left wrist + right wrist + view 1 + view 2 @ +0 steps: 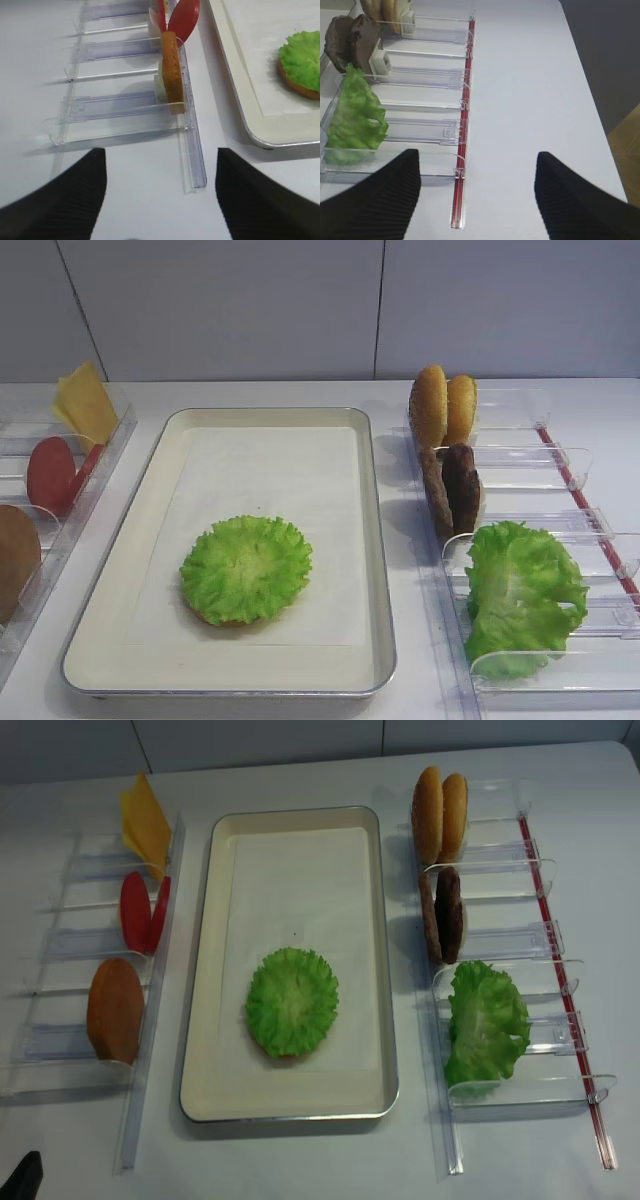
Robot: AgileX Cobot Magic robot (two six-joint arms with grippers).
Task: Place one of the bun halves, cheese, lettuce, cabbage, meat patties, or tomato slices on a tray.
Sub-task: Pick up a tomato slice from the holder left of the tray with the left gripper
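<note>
With both grippers' jaws apart and empty, we'd pinch the stiff, light, flat red tomato slices [136, 911], upright in the left clear plastic bin [60, 942], by their top edge

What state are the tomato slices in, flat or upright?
Upright: the tomato slices stand on edge in their clear divider bin, beside the tray.

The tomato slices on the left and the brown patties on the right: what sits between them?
The tray lies between the tomato slices and the meat patties; its lettuce-topped bun sits nearer the front. The exterior high view shows this.
</note>
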